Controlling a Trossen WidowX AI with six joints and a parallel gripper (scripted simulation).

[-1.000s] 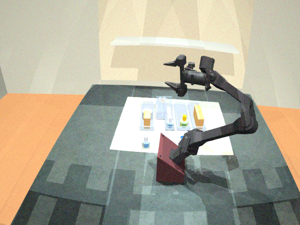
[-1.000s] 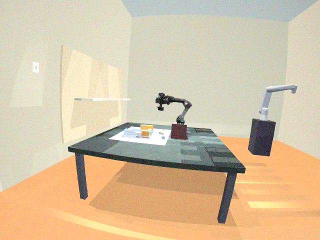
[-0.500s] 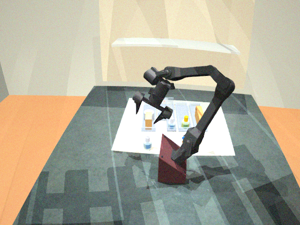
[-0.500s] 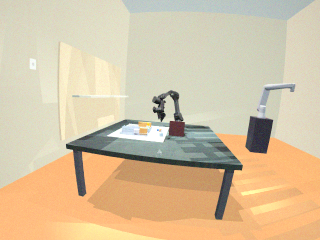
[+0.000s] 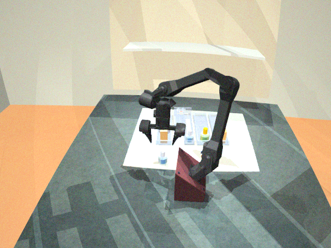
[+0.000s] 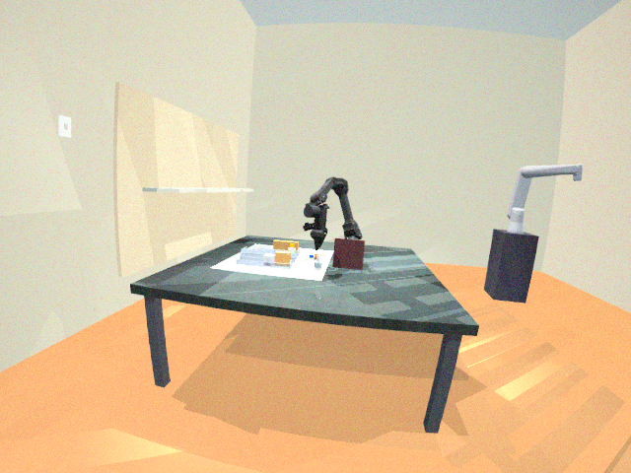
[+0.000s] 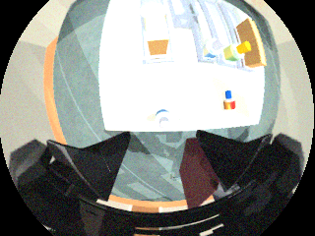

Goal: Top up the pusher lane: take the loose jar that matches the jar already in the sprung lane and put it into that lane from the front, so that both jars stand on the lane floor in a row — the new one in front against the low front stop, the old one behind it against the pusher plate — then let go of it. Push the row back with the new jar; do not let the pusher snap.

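The loose jar with a white cap and blue label (image 5: 162, 159) (image 6: 317, 264) (image 7: 162, 117) stands upright near the mat's front edge. A similar white-capped, blue-labelled jar (image 5: 189, 138) (image 7: 212, 50) stands near the front of the narrow clear sprung lane. The pusher plate behind it cannot be made out clearly. Another loose jar with a blue cap and red-orange label (image 7: 229, 102) stands farther right; the arm mostly hides it in the top view. My gripper (image 5: 162, 142) (image 6: 317, 248) (image 7: 164, 134) is open and empty, pointing down above the table, with the white-capped loose jar beyond its fingertips in the wrist view.
A clear tray with an orange box (image 5: 163, 136) (image 7: 157, 47) is left of the sprung lane. To its right are a yellow-capped green jar (image 5: 204, 136) (image 7: 232, 52) and a larger orange box (image 7: 252, 43). The dark red wedge (image 5: 190, 188) (image 6: 349, 253) (image 7: 197, 172) supports the arm.
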